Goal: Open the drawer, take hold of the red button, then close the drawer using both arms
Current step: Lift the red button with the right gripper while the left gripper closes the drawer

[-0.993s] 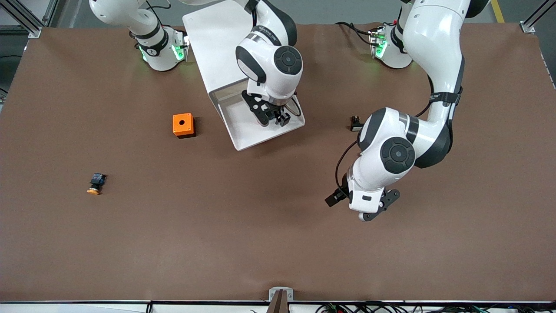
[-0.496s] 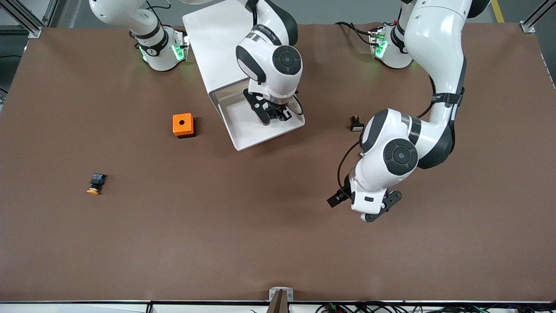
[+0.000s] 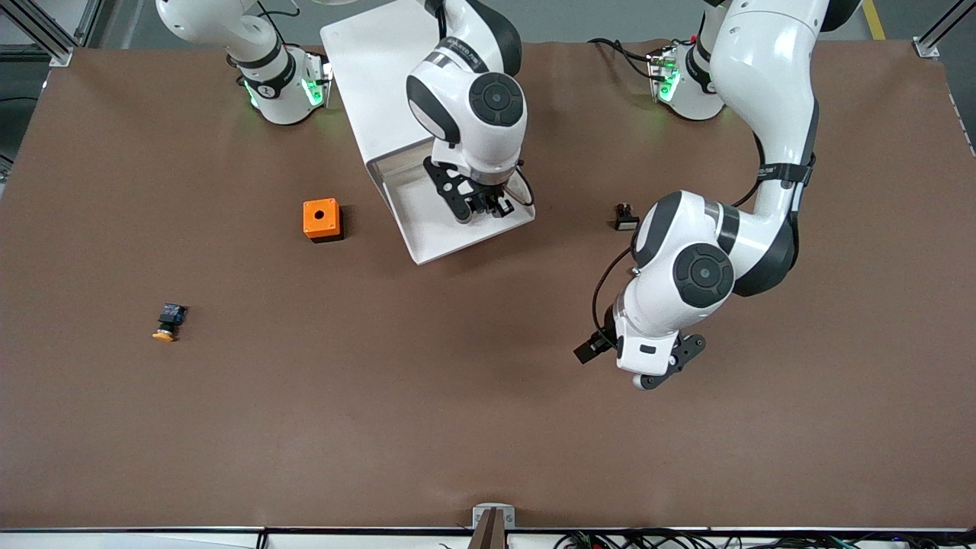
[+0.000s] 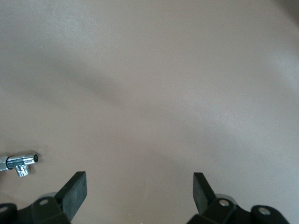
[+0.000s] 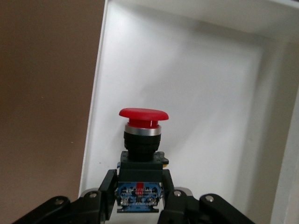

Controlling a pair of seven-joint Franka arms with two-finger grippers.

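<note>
The drawer (image 3: 440, 231) stands pulled out of the white cabinet (image 3: 374, 69), its white tray toward the front camera. My right gripper (image 3: 490, 204) is down inside the tray. In the right wrist view the right gripper (image 5: 140, 193) is shut on the button (image 5: 142, 140), its fingers (image 5: 108, 186) clamping the black-and-blue body with the red cap pointing away from the wrist, above the drawer's white floor (image 5: 210, 102). My left gripper (image 4: 140, 189) is open and empty over bare table toward the left arm's end; its hand (image 3: 650, 360) hangs nearer the front camera than the drawer.
An orange cube with a hole (image 3: 321, 219) sits beside the drawer toward the right arm's end. A button with an orange-yellow cap (image 3: 168, 321) lies nearer the front camera. A small black part (image 3: 625, 217) lies by the left arm's elbow. A chrome fitting (image 4: 18, 162) lies near the left gripper.
The right gripper's fingers have shut on the button inside the drawer, and its wrist has shifted slightly. The left arm edged a little toward its own end, then stayed still.
</note>
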